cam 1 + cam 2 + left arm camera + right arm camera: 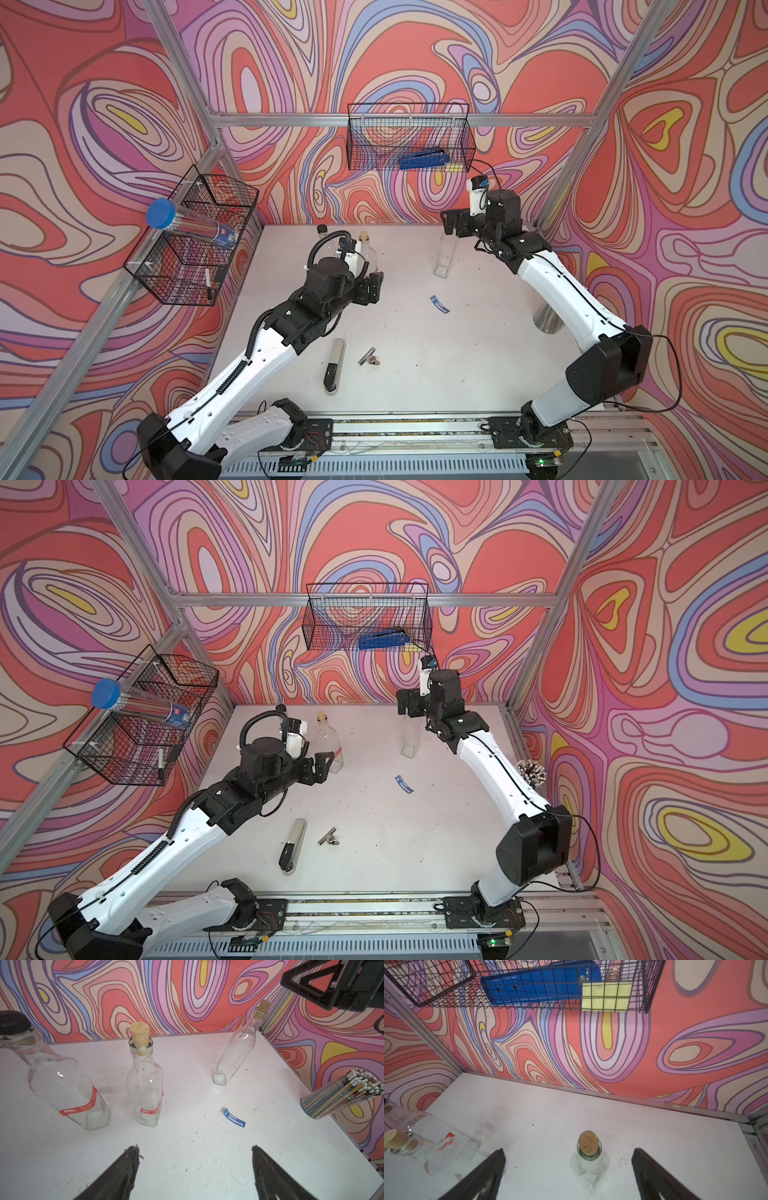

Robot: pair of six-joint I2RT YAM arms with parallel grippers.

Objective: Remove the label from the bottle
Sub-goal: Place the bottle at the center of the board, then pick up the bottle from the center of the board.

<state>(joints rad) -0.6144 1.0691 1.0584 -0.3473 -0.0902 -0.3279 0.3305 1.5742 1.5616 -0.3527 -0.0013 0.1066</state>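
The left hand (195,1149) is wide open and empty, near a clear corked glass bottle (145,1084) with a red paper label (148,1110), just left of centre on the white worktop (187,1167). The right hand (569,1150), spread fully and empty, hovers above a bare slim corked bottle (588,1167) at far right. A blue label strip (234,1120) lies flat mid-worktop.

On worktop (415,374), 3 bottles along rear edge: screw-cap bottle (62,1088) nearest rear-L corner, labelled corked bottle (145,1088) just R of it, bare corked bottle (445,257) toward rear-R corner. Mid-worktop, in front of bare one: loose label (439,305). Near front edge: long tool (334,365), clip (366,356) to its R. At R edge: pencil cup (340,1095).
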